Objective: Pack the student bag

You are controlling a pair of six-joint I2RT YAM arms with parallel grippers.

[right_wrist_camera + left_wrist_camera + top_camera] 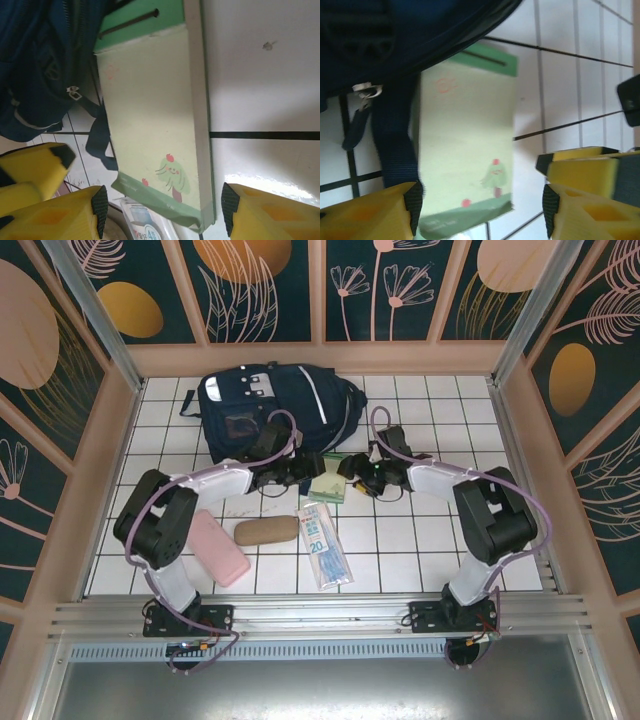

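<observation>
Both jaws open over green box outside student bag.

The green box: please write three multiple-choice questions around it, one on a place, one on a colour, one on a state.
1. Where does the green box lie, relative to the bag?
A. inside it
B. on the tiles at its near edge
C. on top of it

2. What colour is the flat case beside the left arm?
A. pink
B. yellow
C. black

3. How do the left arm's jaws stand?
A. shut on the box
B. shut on a strap
C. open, the box between them

Answers:
1. B: the top view shows it on white tiles by the bag.
2. A: the case is plainly pink.
3. C: the left wrist view shows them wide apart.
</observation>
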